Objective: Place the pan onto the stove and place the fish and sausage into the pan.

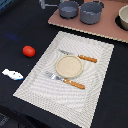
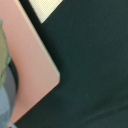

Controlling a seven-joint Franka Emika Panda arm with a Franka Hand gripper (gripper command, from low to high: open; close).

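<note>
Exterior view: the pan (image 1: 68,9) already sits on the stove (image 1: 107,26) at the far edge of the dark table (image 1: 20,30), its thin handle reaching toward the exterior view's left, with the larger grey pot (image 1: 91,13) just beside it on the same board. So that first step looks done. The sausage (image 1: 29,51) lies on the bare tabletop, to the exterior view's left of the striped placemat (image 1: 37,80), and the fish (image 1: 12,74) rests nearer the camera, close to the sausage but apart from it. Both are well away from the pan and neither seems touched, so the two placings are still to come. On the placemat sit a round plate (image 1: 68,66), a knife (image 1: 79,57) and a fork (image 1: 65,80). Only the gripper's fingertips show here, at the top edge by the pan's handle.

Wrist view: a corner of the stove (image 2: 32,70) over the dark table, and a scrap of the placemat (image 2: 47,7). The picture is blurred, and I see only one finger in it, at the left edge, so I cannot tell how wide the fingers stand or whether they hold anything.
</note>
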